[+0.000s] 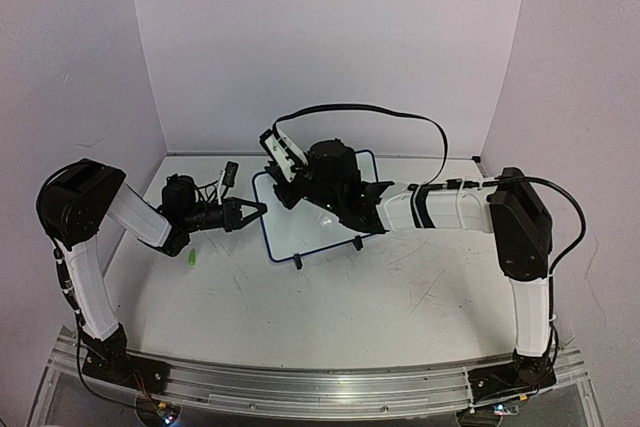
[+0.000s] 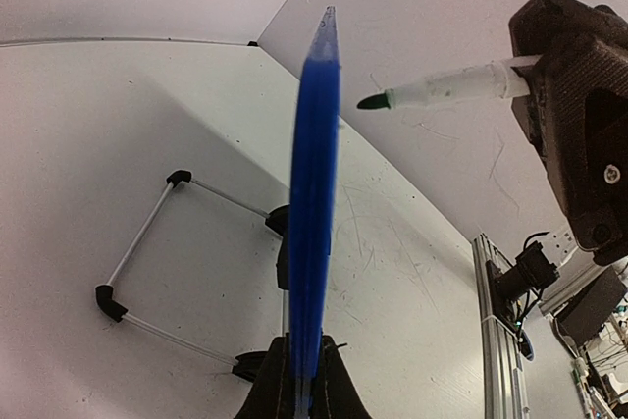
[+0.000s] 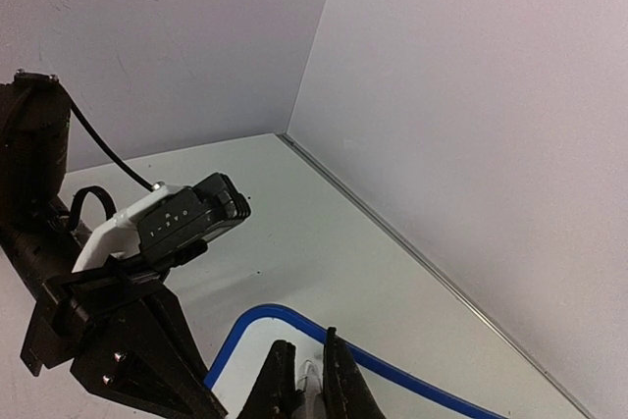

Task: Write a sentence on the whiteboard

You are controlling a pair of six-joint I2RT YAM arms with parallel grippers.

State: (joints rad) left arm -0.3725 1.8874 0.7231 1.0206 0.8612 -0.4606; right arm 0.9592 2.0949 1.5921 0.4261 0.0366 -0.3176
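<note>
The whiteboard (image 1: 318,235) leans back on a stand at the centre of the counter (image 1: 330,317). It is judged light, thin and rigid with a slick face, liable to skid or tip under writing pressure. It is best held by its blue rim, never the writing face. The left tool (image 2: 304,392) is clenched on the board's left rim, forearm low and reaching inward. The right tool (image 3: 306,382) is clenched on the pen (image 2: 442,88), uncapped, its green tip apparently clear of the face. That arm stretches across from the right, wrist bent down over the board. No lettering can be made out. The cap (image 1: 190,259) lies loose by the left arm.
</note>
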